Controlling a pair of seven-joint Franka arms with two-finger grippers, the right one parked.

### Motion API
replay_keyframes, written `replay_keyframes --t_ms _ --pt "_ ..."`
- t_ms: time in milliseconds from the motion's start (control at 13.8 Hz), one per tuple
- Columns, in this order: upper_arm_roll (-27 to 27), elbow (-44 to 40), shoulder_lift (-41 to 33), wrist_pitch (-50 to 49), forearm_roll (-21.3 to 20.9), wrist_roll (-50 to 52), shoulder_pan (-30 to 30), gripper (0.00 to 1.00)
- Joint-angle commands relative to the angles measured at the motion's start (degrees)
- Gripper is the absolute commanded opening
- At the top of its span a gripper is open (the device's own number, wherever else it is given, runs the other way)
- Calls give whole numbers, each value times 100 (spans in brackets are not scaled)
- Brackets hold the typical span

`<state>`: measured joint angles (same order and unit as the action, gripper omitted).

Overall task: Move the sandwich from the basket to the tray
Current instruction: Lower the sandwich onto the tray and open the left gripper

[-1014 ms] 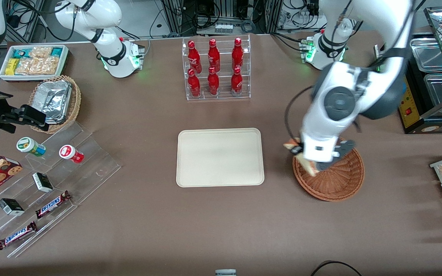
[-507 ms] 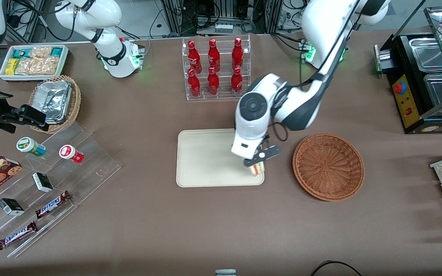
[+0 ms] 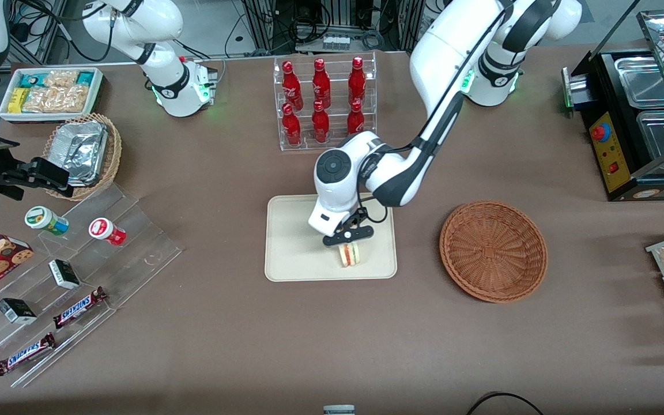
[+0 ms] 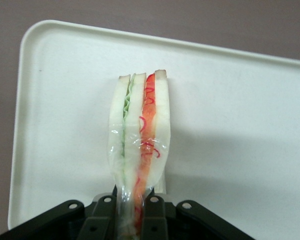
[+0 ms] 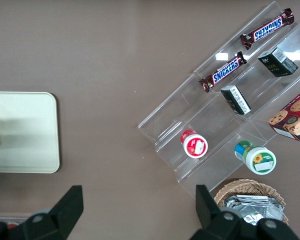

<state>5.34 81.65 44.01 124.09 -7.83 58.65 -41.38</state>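
The sandwich [image 3: 350, 254] [image 4: 138, 131] is a plastic-wrapped wedge of white bread with green and red-orange layers. My left gripper [image 3: 348, 238] [image 4: 134, 206] is shut on its narrow end and holds it over the cream-white tray [image 3: 291, 242] [image 4: 235, 115], above the part of the tray nearest the front camera. Whether the sandwich touches the tray I cannot tell. The reddish-brown wicker basket [image 3: 493, 251] lies empty beside the tray, toward the working arm's end of the table.
A clear rack of red bottles [image 3: 324, 104] stands farther from the front camera than the tray. A clear stepped shelf with snack bars and small jars [image 3: 67, 271] [image 5: 230, 95] lies toward the parked arm's end, with a pale basket of foil containers [image 3: 83, 151] near it.
My gripper carried the sandwich out of the basket, across to the tray, then further over the tray toward the parked arm's end. The basket now lies empty.
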Motion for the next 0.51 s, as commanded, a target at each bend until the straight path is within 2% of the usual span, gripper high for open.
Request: replay_keyframes --t_ms 0,217,290,362,435 --pt "-68 -246 160 -70 -70 -467 -116 0" --pt "-59 -229 195 -70 -70 -451 -222 0" --pt "-68 -237 213 -70 -70 -425 -222 4" --pt "-77 -246 204 -70 -70 -425 -204 62" --pt "-85 -255 169 -78 -87 -425 -204 99"
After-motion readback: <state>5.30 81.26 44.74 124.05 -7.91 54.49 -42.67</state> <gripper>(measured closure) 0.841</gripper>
